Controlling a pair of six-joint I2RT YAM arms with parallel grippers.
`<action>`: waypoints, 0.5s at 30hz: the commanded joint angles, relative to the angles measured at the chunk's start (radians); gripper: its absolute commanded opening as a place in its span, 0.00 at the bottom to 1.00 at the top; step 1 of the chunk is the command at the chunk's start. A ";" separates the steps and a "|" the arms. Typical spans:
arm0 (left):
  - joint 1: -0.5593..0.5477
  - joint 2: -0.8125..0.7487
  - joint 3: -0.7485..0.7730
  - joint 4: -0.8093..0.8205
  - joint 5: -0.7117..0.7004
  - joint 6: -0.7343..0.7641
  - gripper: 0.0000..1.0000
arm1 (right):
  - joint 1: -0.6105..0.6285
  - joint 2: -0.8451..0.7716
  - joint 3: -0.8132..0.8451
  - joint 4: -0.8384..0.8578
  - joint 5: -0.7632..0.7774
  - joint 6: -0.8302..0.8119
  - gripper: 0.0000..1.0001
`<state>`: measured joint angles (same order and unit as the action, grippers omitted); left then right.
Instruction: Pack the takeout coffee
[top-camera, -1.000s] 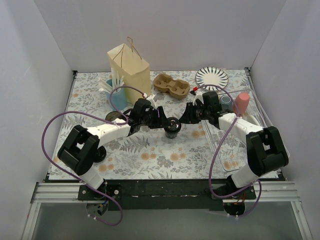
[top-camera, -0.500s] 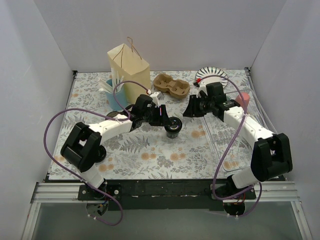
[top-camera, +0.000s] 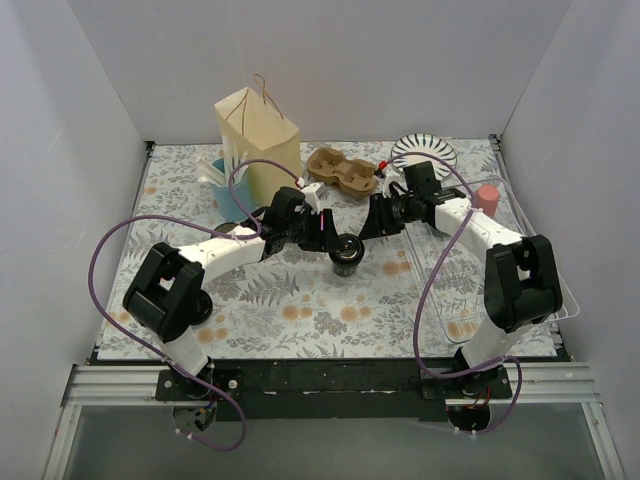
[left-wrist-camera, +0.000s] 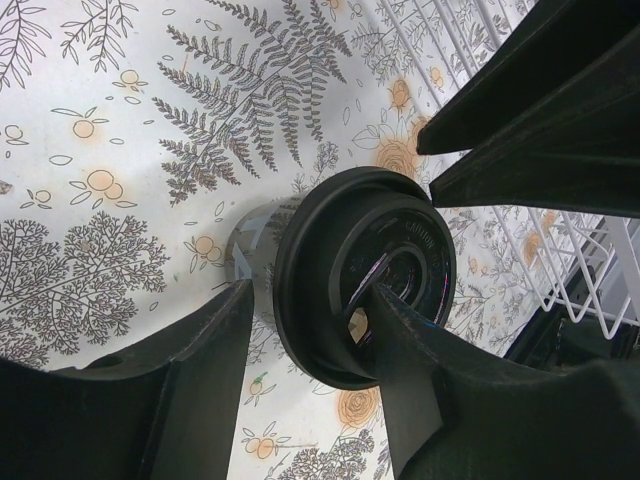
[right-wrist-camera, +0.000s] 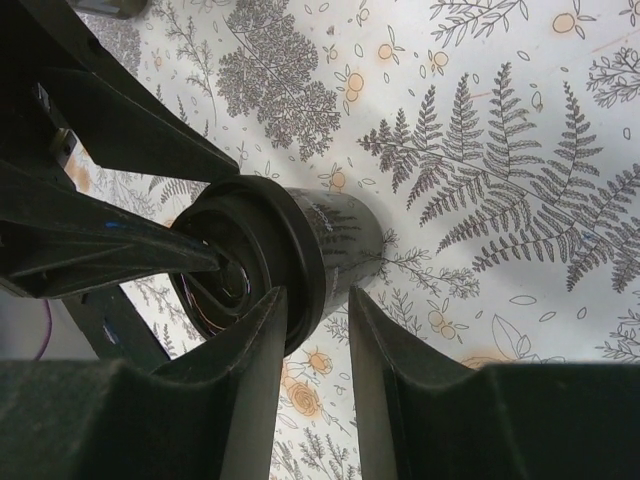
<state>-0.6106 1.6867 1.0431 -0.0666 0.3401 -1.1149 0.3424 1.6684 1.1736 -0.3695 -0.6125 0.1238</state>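
Fern-print bench (top-camera: 290, 312): takeout coffee (top-camera: 346, 252) between left fingers (left-wrist-camera: 190, 370), grip unclear; right fingers (right-wrist-camera: 410, 390) narrow, empty. It stands upright.

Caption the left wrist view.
Left fingers straddle the rim of a small dark lidded disposable cup on fern-print cloth.

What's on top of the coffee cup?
A black lid sits on the cup. It covers the whole mouth, so you cannot see whether there is any coffee inside.
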 joint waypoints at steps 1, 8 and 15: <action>0.008 0.093 -0.063 -0.236 -0.141 0.092 0.48 | 0.006 0.016 0.058 -0.003 -0.055 -0.024 0.39; 0.008 0.096 -0.069 -0.230 -0.141 0.089 0.47 | 0.029 0.048 0.058 -0.006 -0.053 -0.029 0.38; 0.008 0.100 -0.074 -0.228 -0.142 0.089 0.47 | 0.037 0.065 0.051 -0.002 -0.036 -0.030 0.37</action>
<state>-0.6098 1.6909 1.0439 -0.0654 0.3511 -1.1149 0.3511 1.7145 1.2007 -0.3641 -0.6163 0.1024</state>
